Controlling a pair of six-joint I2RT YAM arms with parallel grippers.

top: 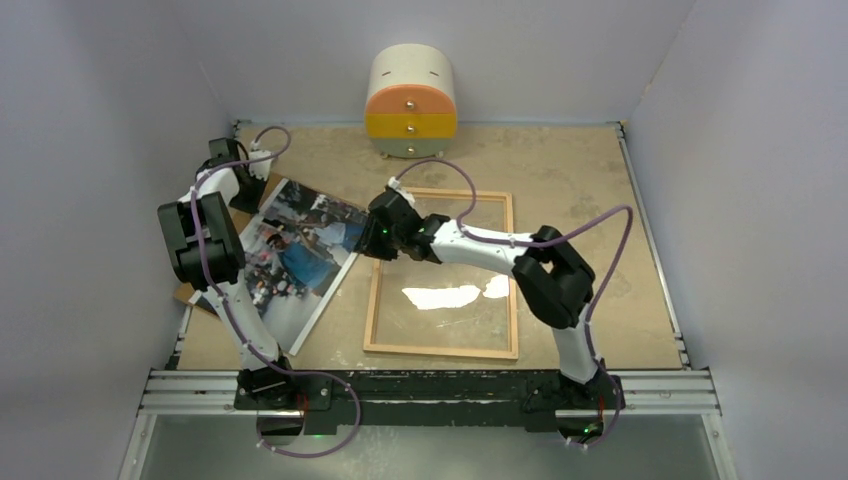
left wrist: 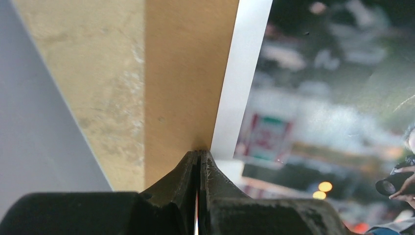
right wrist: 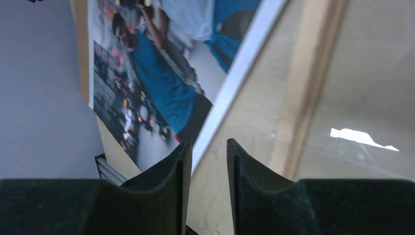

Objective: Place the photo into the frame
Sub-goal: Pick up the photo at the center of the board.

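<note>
Photo (top: 290, 250) sits skewed on the desk (top: 580, 180), just left of the frame (top: 440, 351). My left claw (left wrist: 199, 155) is pressed together at its white border, and my right claw (right wrist: 208, 143) is slightly spread near its edge. Writing's too blurry to read.

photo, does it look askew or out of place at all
Yes. The photo lies at a slant to the left of the frame, not squared with it and not inside it. It rests on a brown backing board that pokes out past its white border.
</note>
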